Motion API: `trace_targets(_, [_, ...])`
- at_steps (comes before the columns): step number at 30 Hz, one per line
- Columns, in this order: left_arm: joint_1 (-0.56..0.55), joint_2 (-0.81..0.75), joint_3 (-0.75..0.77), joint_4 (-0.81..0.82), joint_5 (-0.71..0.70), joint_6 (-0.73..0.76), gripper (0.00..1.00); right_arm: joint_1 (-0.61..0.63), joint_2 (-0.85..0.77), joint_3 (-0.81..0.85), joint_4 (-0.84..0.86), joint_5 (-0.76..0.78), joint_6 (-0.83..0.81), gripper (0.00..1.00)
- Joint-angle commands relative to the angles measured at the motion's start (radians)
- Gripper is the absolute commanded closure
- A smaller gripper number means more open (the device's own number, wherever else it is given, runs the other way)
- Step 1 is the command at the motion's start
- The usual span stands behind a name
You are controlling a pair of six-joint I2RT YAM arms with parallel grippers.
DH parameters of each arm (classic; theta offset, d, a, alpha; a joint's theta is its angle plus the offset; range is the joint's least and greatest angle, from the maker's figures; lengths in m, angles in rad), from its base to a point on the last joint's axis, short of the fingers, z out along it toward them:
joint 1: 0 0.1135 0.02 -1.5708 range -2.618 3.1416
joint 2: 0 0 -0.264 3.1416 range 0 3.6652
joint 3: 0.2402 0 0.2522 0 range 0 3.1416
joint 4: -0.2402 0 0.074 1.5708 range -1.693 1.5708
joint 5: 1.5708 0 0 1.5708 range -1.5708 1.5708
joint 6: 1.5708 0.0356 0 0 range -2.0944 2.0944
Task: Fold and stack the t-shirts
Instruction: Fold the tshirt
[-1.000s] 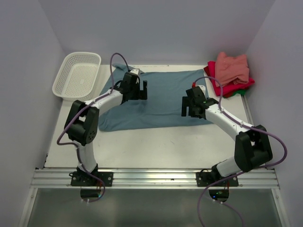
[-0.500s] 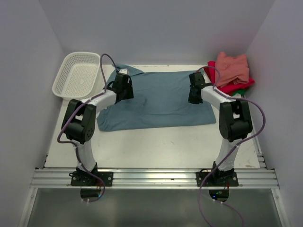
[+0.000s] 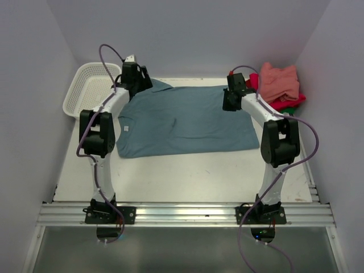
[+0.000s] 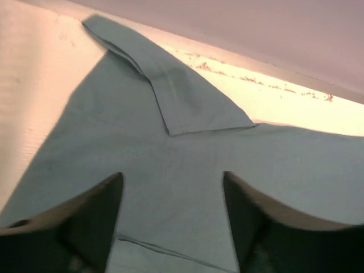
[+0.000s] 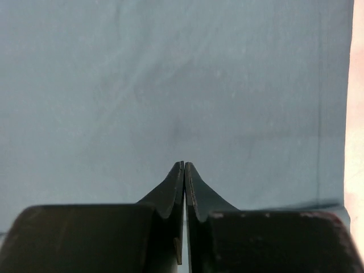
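Note:
The teal-blue t-shirt (image 3: 187, 120) lies spread flat in the middle of the table, collar to the left. Its far left sleeve (image 4: 182, 96) is folded in over the body. My left gripper (image 3: 138, 84) hovers open at that far left corner, with only flat cloth showing between its fingers (image 4: 172, 175). The right gripper (image 3: 229, 103) is over the right part of the shirt. Its tips are shut together (image 5: 184, 165) over smooth teal cloth, and nothing shows between them. At the back right lies a stack of folded shirts: salmon-pink (image 3: 278, 81) on red (image 3: 272, 106) on green (image 3: 293, 110).
A white mesh basket (image 3: 94, 89) stands at the back left, right beside my left arm. Bare white table (image 3: 193, 170) runs in front of the shirt. Grey walls close in the back and both sides.
Both arms have swung from over the shirt's middle toward its far edge. The right gripper went from open to shut. The left jaws narrowed a little but stay apart.

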State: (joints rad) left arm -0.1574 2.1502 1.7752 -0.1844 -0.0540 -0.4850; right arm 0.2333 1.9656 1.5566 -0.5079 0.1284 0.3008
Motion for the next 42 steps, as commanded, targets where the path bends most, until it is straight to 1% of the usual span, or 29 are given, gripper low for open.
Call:
trace_targets(1, [-0.001, -0.029, -0.116, 0.028, 0.138, -0.052, 0.34, -0.005, 0.08, 0.066, -0.021, -0.013, -0.028, 1.0])
trace_targets(2, [-0.004, -0.048, -0.216, 0.104, 0.158, -0.053, 0.42, -0.003, 0.096, 0.072, -0.024, -0.019, -0.029, 1.0])
trace_targets(3, [-0.005, -0.081, -0.261, 0.144, 0.17, -0.052, 0.57, -0.005, 0.114, 0.079, -0.018, -0.022, -0.028, 1.0])
trace_targets(4, [-0.005, -0.091, -0.298, 0.167, 0.18, -0.049, 0.62, -0.005, 0.127, 0.08, -0.009, -0.039, -0.026, 1.0])
trace_targets(5, [-0.007, -0.096, -0.327, 0.245, 0.181, -0.047, 0.66, -0.003, 0.145, 0.079, -0.001, -0.049, -0.026, 1.0])
trace_targets(6, [-0.007, -0.093, -0.356, 0.256, 0.177, -0.034, 0.68, -0.005, 0.153, 0.068, 0.024, -0.056, -0.023, 1.0])
trace_targets(12, [-0.007, -0.039, -0.399, 0.275, 0.195, -0.014, 0.71, -0.003, 0.177, 0.01, 0.085, -0.079, -0.003, 1.0])
trace_targets(14, [-0.008, -0.046, -0.434, 0.26, 0.184, -0.007, 0.71, -0.003, 0.168, -0.041, 0.091, -0.07, 0.004, 1.0])
trace_targets(16, [-0.01, -0.082, -0.47, 0.231, 0.158, -0.001, 0.71, -0.003, 0.135, -0.111, 0.094, -0.059, 0.014, 1.0])
trace_targets(18, [-0.011, -0.139, -0.536, 0.205, 0.137, -0.004, 0.73, -0.002, 0.084, -0.164, 0.086, -0.05, 0.02, 1.0])
trace_targets(19, [-0.013, -0.156, -0.555, 0.148, 0.117, -0.007, 0.73, -0.003, 0.069, -0.206, 0.074, -0.046, 0.024, 1.0])
trace_targets(22, [-0.033, -0.234, -0.658, 0.064, 0.086, -0.023, 0.77, 0.006, 0.013, -0.271, -0.019, -0.029, 0.041, 1.0])
trace_targets(25, [-0.059, -0.272, -0.727, -0.004, 0.059, -0.038, 0.78, 0.035, -0.055, -0.346, -0.066, 0.007, 0.037, 1.0])
trace_targets(27, [-0.09, -0.308, -0.799, -0.03, 0.057, -0.044, 0.77, 0.07, -0.092, -0.377, -0.115, 0.031, 0.041, 1.0])
trace_targets(28, [-0.099, -0.32, -0.821, -0.059, 0.027, -0.047, 0.77, 0.08, -0.126, -0.412, -0.125, 0.042, 0.046, 1.0])
trace_targets(29, [-0.109, -0.341, -0.864, -0.067, 0.025, -0.053, 0.76, 0.089, -0.141, -0.427, -0.148, 0.042, 0.064, 1.0])
trace_targets(31, [-0.114, -0.36, -0.899, -0.092, 0.04, -0.061, 0.75, 0.121, -0.171, -0.478, -0.159, 0.031, 0.087, 1.0])
trace_targets(36, [-0.151, -0.406, -0.965, -0.168, 0.049, -0.07, 0.71, 0.205, -0.22, -0.533, -0.227, 0.046, 0.146, 1.0])
trace_targets(39, [-0.183, -0.446, -0.997, -0.188, 0.046, -0.084, 0.71, 0.219, -0.252, -0.569, -0.221, 0.054, 0.164, 1.0])
trace_targets(42, [-0.189, -0.509, -0.985, -0.184, 0.001, -0.093, 0.71, 0.219, -0.264, -0.543, -0.212, 0.097, 0.153, 1.0])
